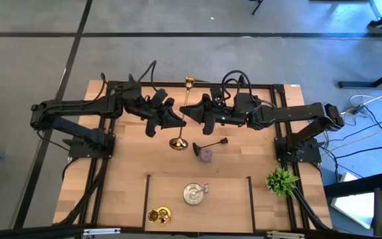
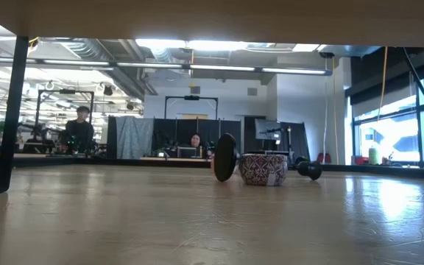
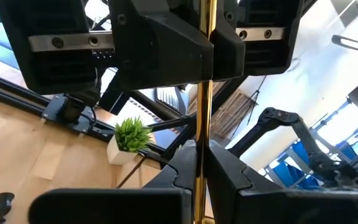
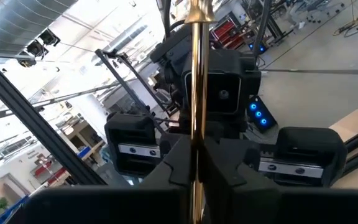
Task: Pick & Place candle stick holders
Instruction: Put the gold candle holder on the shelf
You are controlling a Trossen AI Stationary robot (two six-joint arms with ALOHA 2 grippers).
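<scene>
Reaching inward from the table's 2 sides: left gripper (image 1: 175,118) and right gripper (image 1: 190,111) both clamped shut, tips nearly meeting mid-table.

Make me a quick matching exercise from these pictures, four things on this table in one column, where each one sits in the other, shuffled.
Things:
1. tall gold candlestick
2. black thin-stemmed holder
3. shiny silver round holder
4. green spiky plant

Places:
A. lying on its side mid-table
B. near the table's right edge
C. gripped between both grippers
D. on the raised wooden shelf at the front

Pairs: 1-C, 2-A, 3-D, 4-B
</scene>
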